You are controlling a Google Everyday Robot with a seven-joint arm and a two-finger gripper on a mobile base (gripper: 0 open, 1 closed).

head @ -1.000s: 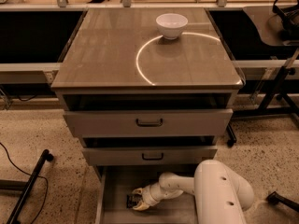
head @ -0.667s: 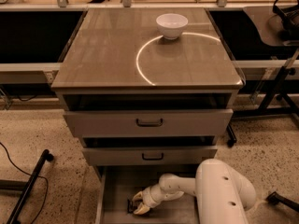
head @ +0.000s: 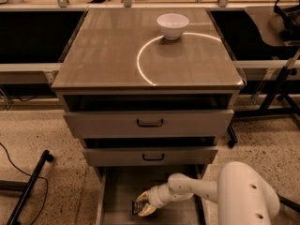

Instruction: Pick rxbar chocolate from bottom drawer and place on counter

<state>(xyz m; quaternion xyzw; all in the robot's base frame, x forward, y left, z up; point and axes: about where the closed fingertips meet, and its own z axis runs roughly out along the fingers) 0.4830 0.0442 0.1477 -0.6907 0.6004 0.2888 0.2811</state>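
Observation:
The rxbar chocolate (head: 136, 207), a small dark bar with pale lettering, is held just above the floor of the bottom drawer (head: 119, 191), which is pulled out. My gripper (head: 145, 204) is down inside that drawer at the bar's right end. Its pale fingertips (head: 142, 197) are closed on the bar's end; the bar is lifted just off the drawer floor. My white arm (head: 243, 196) reaches in from the lower right. The counter (head: 108, 55) is the brown-grey glossy cabinet top with a bright curved light streak.
A white bowl (head: 172, 25) stands on the counter at the back, right of centre. The two upper drawers (head: 150, 123) with black handles are partly pulled out above my gripper. A black stand leg (head: 28, 186) and a cable lie on the floor at left.
My gripper has closed on the bar and risen slightly in the drawer. The bar has moved slightly with it.

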